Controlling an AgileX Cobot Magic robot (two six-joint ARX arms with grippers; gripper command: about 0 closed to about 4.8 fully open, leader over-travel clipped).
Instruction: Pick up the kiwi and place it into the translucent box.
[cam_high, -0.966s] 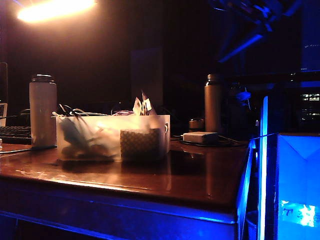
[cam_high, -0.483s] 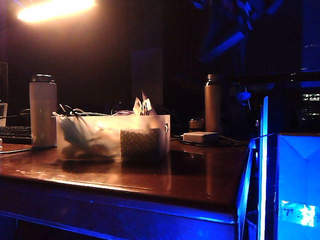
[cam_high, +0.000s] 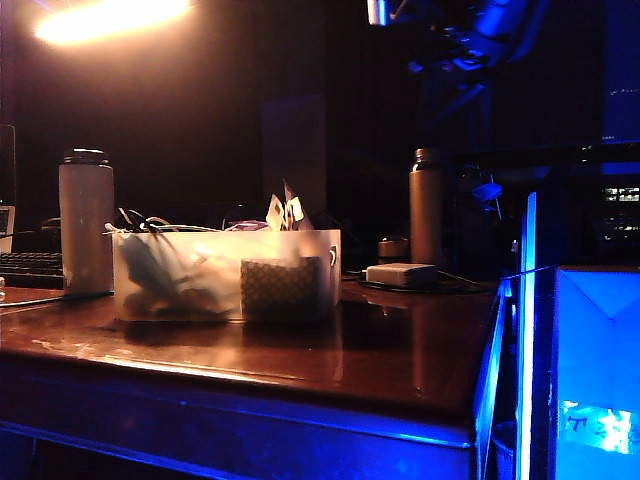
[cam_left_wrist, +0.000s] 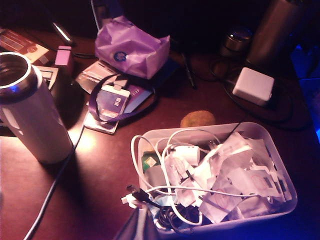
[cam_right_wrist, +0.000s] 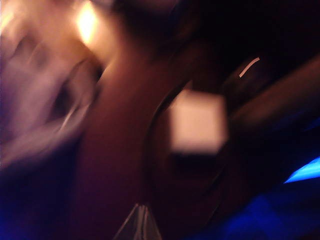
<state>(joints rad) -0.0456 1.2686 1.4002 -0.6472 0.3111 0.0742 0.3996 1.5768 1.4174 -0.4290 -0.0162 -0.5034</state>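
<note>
Right gripper (cam_right_wrist: 137, 222) shut and empty, held high above the table (cam_high: 380, 350) – left gripper (cam_left_wrist: 137, 227) state not discernible, kiwi (cam_left_wrist: 197, 119) lying just behind the translucent box (cam_left_wrist: 272, 150), cables and paper scraps inside.

We make out a dark round logo, perhaps a letter G, on the purple bag (cam_left_wrist: 131, 46). Faint marks show on the glowing blue box (cam_high: 596, 425), unreadable. We read nothing else.

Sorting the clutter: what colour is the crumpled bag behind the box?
Purple bag, clearest in the left wrist view.
</note>
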